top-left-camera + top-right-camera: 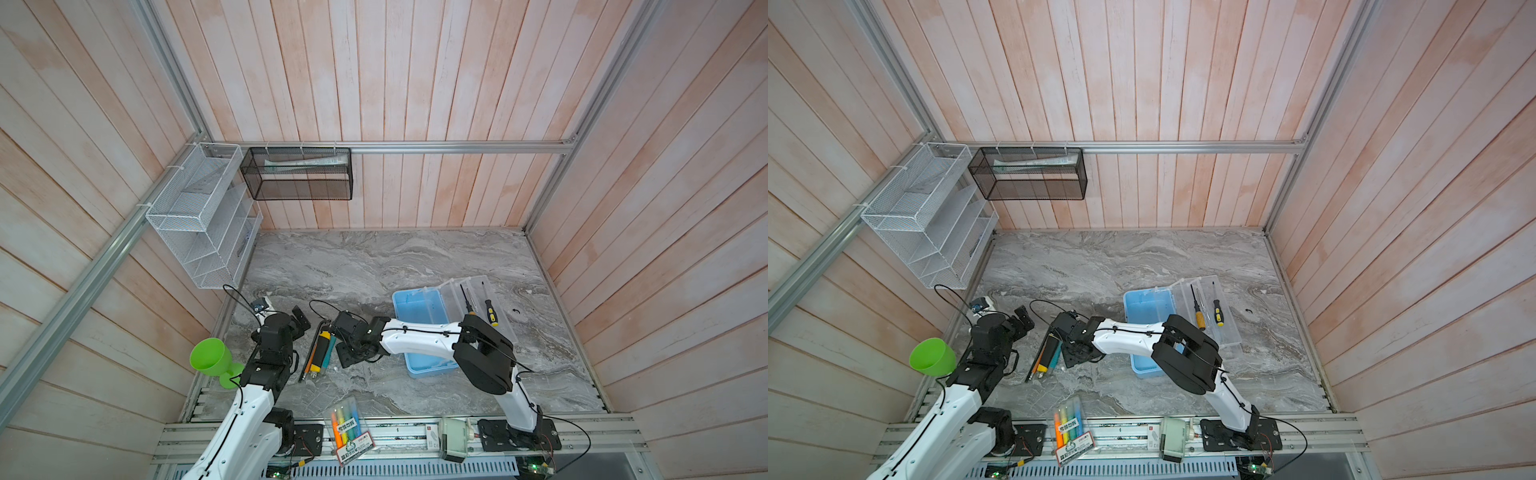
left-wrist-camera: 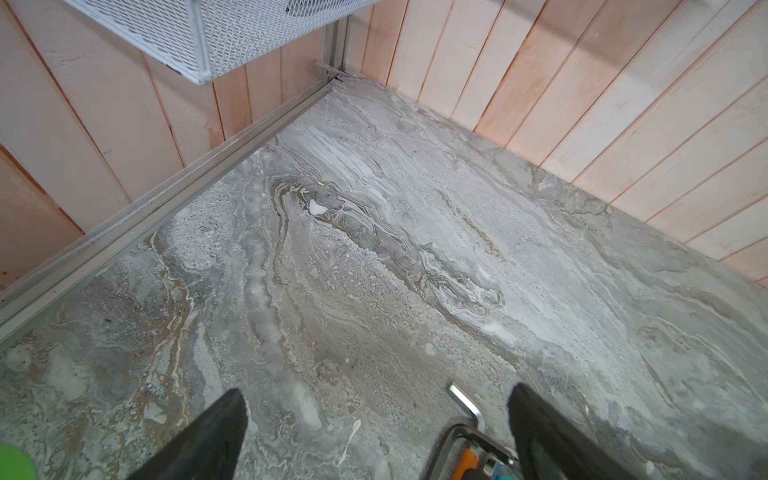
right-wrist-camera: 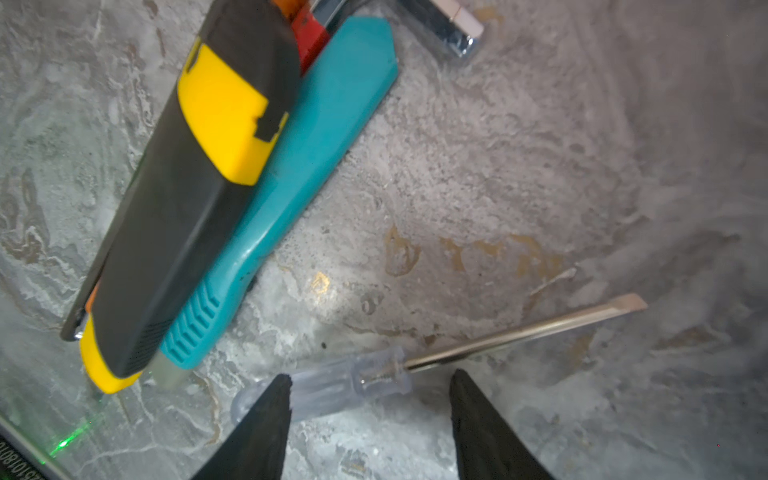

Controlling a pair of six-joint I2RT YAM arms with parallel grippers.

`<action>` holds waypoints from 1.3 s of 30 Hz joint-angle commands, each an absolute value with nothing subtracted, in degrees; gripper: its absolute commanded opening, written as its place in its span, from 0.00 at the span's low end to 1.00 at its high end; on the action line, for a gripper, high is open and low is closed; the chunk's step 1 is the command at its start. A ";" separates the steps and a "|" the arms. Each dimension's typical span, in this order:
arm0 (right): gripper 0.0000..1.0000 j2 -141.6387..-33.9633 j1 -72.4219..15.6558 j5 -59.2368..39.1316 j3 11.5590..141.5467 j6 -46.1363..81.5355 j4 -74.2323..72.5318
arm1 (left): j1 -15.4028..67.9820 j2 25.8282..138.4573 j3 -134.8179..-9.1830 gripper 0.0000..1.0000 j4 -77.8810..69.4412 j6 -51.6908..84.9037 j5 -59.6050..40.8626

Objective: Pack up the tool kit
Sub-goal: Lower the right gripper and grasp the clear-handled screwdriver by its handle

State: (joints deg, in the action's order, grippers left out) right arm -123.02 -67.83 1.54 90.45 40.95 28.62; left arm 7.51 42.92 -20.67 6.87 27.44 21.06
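r gripper (image 3: 368,384) hangs jaws apart over the clear driver (image 3: 438,356) on the table (image 3: 498,166) by the teal cutter (image 3: 316,145), l gripper (image 2: 376,399) spread wide n empty too, blue case (image 1: 419,316) nearby w/ lid flipped back; driver's prob light, stiff, slick, so pinch across the handle not the thin shaft

highlighter pack (image 1: 349,430) label: chinese print, too small to read.

A robotics lab cell: aluminium rails (image 1: 457,147) are framing plank walls (image 1: 415,75) around a marble-patterned bench (image 1: 374,266).
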 commanded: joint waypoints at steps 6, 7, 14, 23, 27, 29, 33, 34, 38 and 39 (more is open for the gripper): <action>0.59 -129.78 -66.88 2.71 98.61 39.06 34.20 | 7.22 42.10 -20.22 1.00 7.24 27.77 21.27; 0.59 -130.59 -66.88 2.96 99.80 38.62 35.06 | 7.26 42.04 -20.25 1.00 7.25 27.74 21.32; 0.59 -133.67 -66.86 5.48 105.55 36.66 40.88 | 7.22 41.70 -20.16 1.00 7.30 27.78 21.45; 0.57 -131.99 -67.15 9.44 102.39 32.80 43.32 | 7.23 41.24 -19.86 1.00 7.41 27.80 21.57; 0.54 -130.61 -67.15 12.92 100.37 30.10 44.30 | 7.23 41.22 -19.91 1.00 7.41 27.85 21.53; 0.52 -129.06 -67.17 13.88 98.28 29.03 43.63 | 7.24 41.23 -19.93 1.00 7.36 27.83 21.53; 0.51 -125.81 -67.17 13.27 93.48 28.38 40.73 | 7.28 41.79 -20.04 1.00 7.30 27.85 21.53; 0.50 -125.02 -67.15 12.53 92.24 28.39 39.75 | 7.26 41.97 -20.13 1.00 7.30 27.80 21.53; 0.50 -122.54 -67.15 10.21 87.67 29.07 35.94 | 7.27 41.85 -20.14 1.00 7.25 27.80 21.45; 0.50 -122.04 -67.15 9.86 86.84 29.43 35.45 | 7.28 41.85 -20.13 1.00 7.22 27.85 21.45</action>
State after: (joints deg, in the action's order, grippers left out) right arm -122.65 -67.13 11.27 89.69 29.76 35.31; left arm 7.51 41.93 -20.67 6.87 27.64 21.06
